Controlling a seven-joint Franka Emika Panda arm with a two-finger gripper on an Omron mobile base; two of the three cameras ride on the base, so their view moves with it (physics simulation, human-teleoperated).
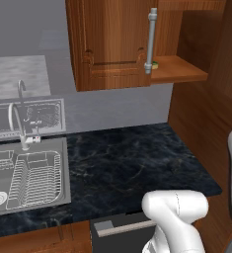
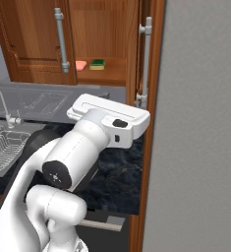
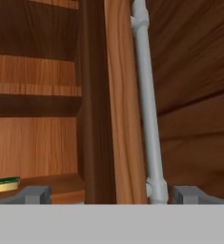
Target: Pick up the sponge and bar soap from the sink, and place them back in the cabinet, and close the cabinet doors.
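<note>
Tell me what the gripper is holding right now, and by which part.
Nothing is held. The gripper is open, its fingers apart on either side of the right cabinet door's edge and silver handle, not closed on either.

The cabinet (image 2: 107, 34) and its cabinet doors (image 1: 112, 44) are warm reddish-brown wood with visible grain, and each door carries a pale silver handle (image 2: 62, 39). On its shelf lie a salmon-pink bar soap (image 2: 80, 65) and a sponge (image 2: 97, 63) with a dark green top over a yellowish edge. The countertop (image 1: 137, 163) is black with faint pale marbled veins, the sink (image 1: 28, 178) is grey steel, and the robot arm (image 2: 72, 157) is white with dark joints.
</note>
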